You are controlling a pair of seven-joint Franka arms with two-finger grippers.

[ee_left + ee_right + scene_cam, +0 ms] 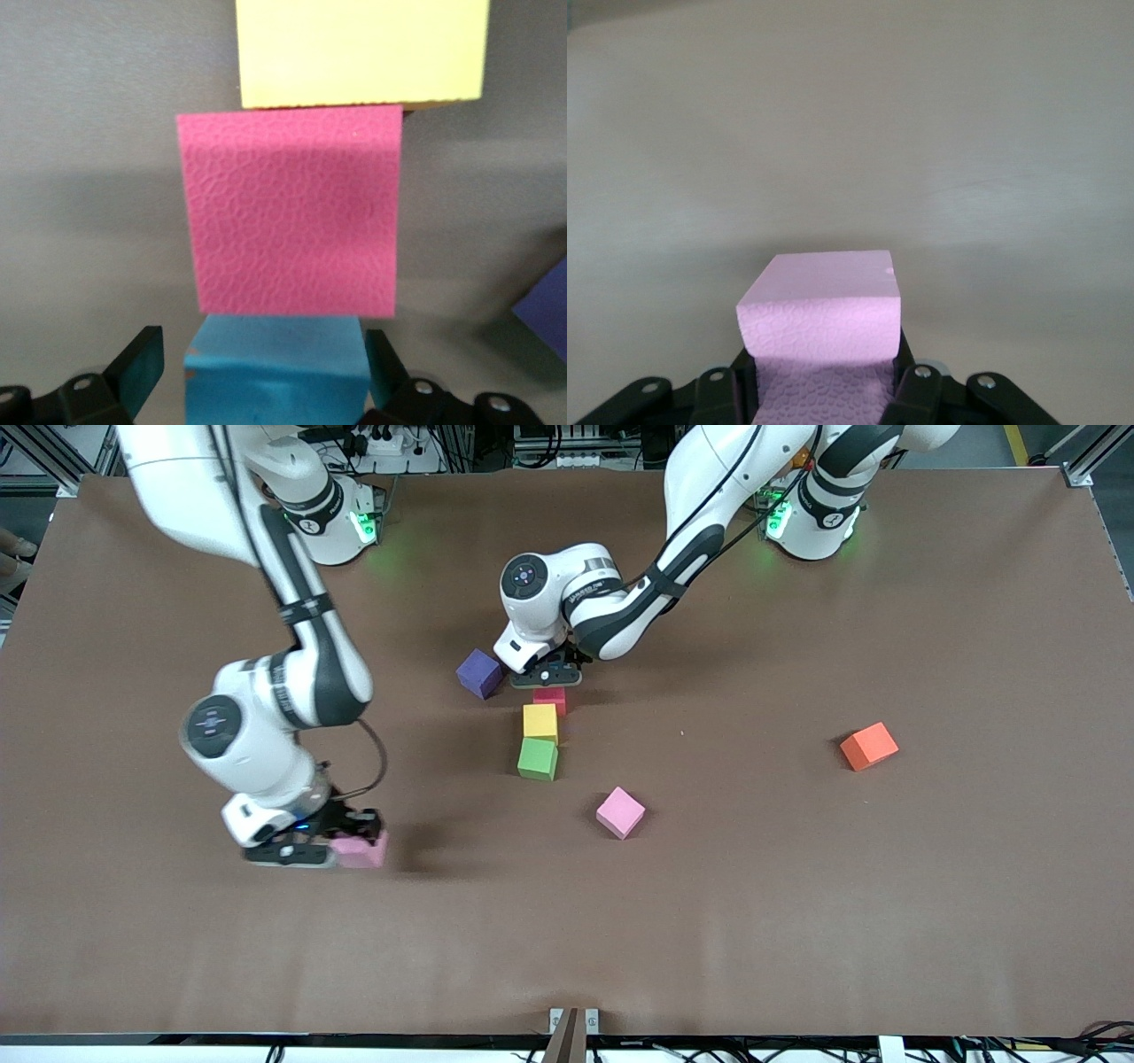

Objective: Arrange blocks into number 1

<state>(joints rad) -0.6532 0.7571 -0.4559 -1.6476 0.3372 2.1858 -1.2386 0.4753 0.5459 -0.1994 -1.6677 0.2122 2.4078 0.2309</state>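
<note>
A column of blocks stands mid-table: green [538,759] nearest the camera, then yellow [540,722], then red [550,698]. My left gripper [554,680] sits low at the column's farther end, open around a blue block [275,372] that touches the red block [288,212]; the blue one is hidden in the front view. A purple block [479,673] lies beside that gripper. A pink block [620,812] and an orange block [869,746] lie loose. My right gripper [347,841] is shut on the second pink block [819,319], well above the table toward the right arm's end.
The brown table [797,921] stretches wide around the blocks. A metal bracket [571,1027] sits at its near edge. A person's fingers [12,553] show at the edge by the right arm's end.
</note>
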